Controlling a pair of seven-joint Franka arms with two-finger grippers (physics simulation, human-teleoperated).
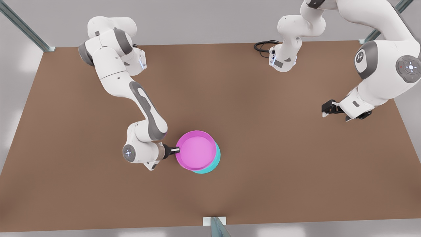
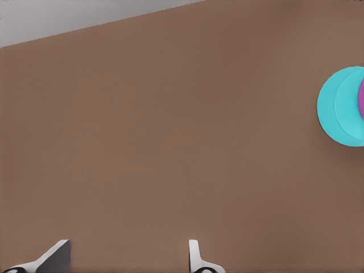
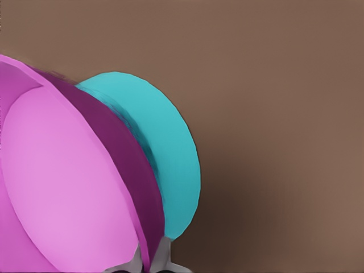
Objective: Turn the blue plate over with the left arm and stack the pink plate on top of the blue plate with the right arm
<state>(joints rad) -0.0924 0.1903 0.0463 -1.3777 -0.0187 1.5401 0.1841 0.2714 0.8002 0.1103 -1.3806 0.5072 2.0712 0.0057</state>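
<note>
**Pink plate held over blue plate**

On the brown table (image 1: 263, 184), the right gripper (image 1: 175, 150) pinches the pink plate (image 1: 196, 150) by its rim, above the blue plate (image 1: 210, 164), overlapping it. The left gripper (image 1: 329, 108), fingers apart and empty, waits well apart.

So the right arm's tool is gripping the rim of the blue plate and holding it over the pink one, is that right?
Not quite. The right tool grips the rim of the pink plate, holding it over the blue plate, as the front view shows. The left tool waits apart, open, at the front view's right.
</note>
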